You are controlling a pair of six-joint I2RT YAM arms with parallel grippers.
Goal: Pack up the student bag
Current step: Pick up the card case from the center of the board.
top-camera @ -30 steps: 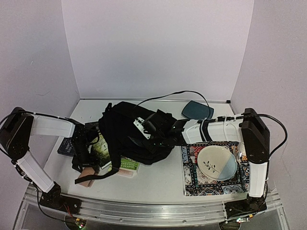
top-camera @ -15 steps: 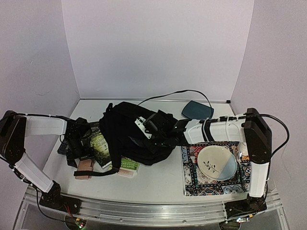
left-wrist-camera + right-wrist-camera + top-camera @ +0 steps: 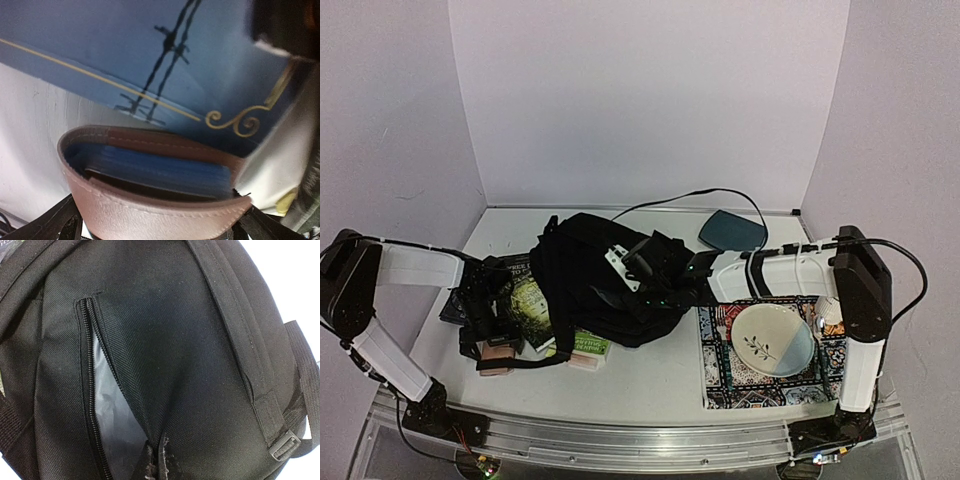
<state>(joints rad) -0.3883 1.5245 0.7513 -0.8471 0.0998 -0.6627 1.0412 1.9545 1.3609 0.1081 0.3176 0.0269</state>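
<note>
The student bag (image 3: 590, 275), a black fabric backpack, lies in the middle of the table. My right gripper (image 3: 658, 298) is shut, pinching a fold of the student bag's fabric (image 3: 161, 466) beside an unzipped slit that shows grey lining (image 3: 112, 415). My left gripper (image 3: 485, 322) hovers low at the bag's left. Its jaws stand wide open on either side of a brown leather case (image 3: 150, 212). One finger (image 3: 60, 222) shows at each bottom corner. The case (image 3: 498, 352) rests on the table, partly on a blue book (image 3: 150, 60).
A dark blue book (image 3: 458, 302), a green book (image 3: 525, 300) and a green-and-white book (image 3: 586, 345) lie by and under the bag. A patterned mat (image 3: 720, 375) at right carries a plate (image 3: 772, 338). A blue-grey pad (image 3: 731, 230) and a cable lie at the back.
My left gripper has spread its jaws wider and slid a little toward the near left, over the leather case. My right gripper stays pinched on the bag.
</note>
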